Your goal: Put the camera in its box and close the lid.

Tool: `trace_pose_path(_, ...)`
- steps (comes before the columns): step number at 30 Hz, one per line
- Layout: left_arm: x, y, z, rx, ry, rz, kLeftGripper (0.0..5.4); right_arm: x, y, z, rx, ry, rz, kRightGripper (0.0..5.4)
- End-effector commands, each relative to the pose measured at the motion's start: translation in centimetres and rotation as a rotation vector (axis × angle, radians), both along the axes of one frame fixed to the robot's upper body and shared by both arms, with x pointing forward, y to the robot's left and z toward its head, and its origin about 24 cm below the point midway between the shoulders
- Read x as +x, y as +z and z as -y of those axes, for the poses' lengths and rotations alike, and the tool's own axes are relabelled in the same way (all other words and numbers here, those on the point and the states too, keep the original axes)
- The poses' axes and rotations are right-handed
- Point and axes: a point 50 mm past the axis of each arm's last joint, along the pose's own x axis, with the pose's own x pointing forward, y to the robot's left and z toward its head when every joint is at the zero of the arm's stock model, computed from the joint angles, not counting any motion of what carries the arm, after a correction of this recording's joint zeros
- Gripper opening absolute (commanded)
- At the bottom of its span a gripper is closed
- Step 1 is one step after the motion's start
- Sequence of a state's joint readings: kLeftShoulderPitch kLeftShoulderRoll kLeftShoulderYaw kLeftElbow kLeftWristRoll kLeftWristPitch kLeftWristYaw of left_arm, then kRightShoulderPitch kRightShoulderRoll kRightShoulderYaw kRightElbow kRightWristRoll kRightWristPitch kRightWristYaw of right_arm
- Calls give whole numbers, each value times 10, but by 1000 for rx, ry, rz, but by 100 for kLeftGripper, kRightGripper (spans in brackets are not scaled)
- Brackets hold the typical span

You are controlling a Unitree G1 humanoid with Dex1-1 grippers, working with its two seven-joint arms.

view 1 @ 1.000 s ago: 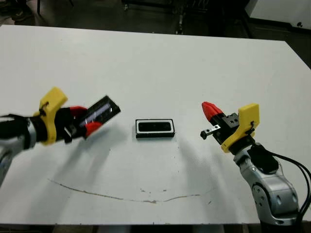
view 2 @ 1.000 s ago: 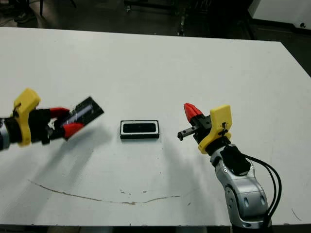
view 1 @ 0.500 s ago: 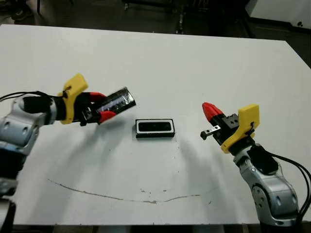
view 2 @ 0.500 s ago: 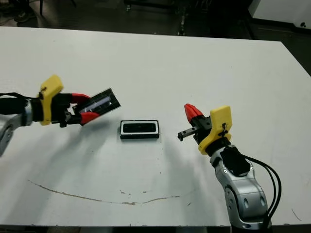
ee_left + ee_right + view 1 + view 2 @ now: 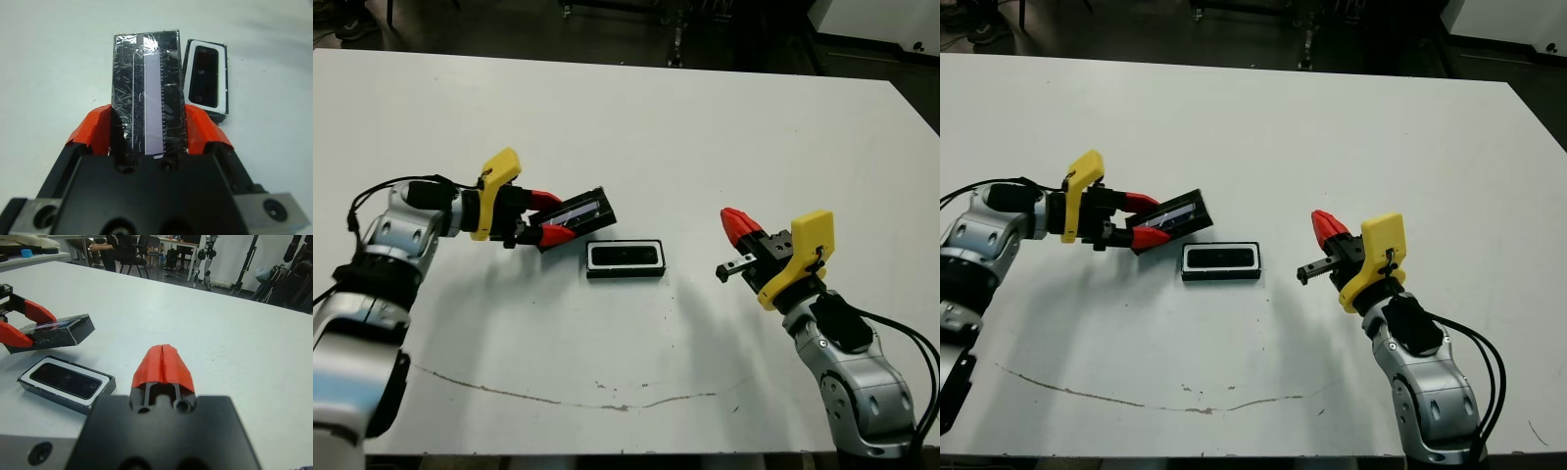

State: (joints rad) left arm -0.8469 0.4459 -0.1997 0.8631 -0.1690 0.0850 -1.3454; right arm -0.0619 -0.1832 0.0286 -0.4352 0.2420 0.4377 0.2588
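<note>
Lid (image 5: 576, 212) in left hand (image 5: 548, 217), box (image 5: 626, 259) beside

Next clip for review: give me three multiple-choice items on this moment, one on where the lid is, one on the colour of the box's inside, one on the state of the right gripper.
1. Where is the lid?
A. Lying on the box
B. Held in the left gripper, beside the box
C. At the table's far edge

2. What colour lines the inside of the box?
A. White
B. Yellow
C. Red

3. How is the right gripper?
A. Shut on the lid
B. Wide open
C. Shut, holding nothing

Key: 1 B, the red fingers clamp the lid's sides; 2 A, a white rim surrounds the camera in it; 3 C, the fingers meet with nothing between.
</note>
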Motion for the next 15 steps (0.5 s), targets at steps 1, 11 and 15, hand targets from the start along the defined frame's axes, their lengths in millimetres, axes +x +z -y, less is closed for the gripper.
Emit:
trace_pose_path(1, 3, 4, -1, -15, -31, -58, 316, -1, -4, 3, 0, -6, -19, 0)
trace_pose_path(11, 3, 2, -3, -17, -89, -125, 316, 1, -3, 2, -16, -2, -16, 0)
trace_pose_path(15, 2, 1, -2, -26, -105, -115, 316, 1, -4, 2, -7, 4, -18, 0)
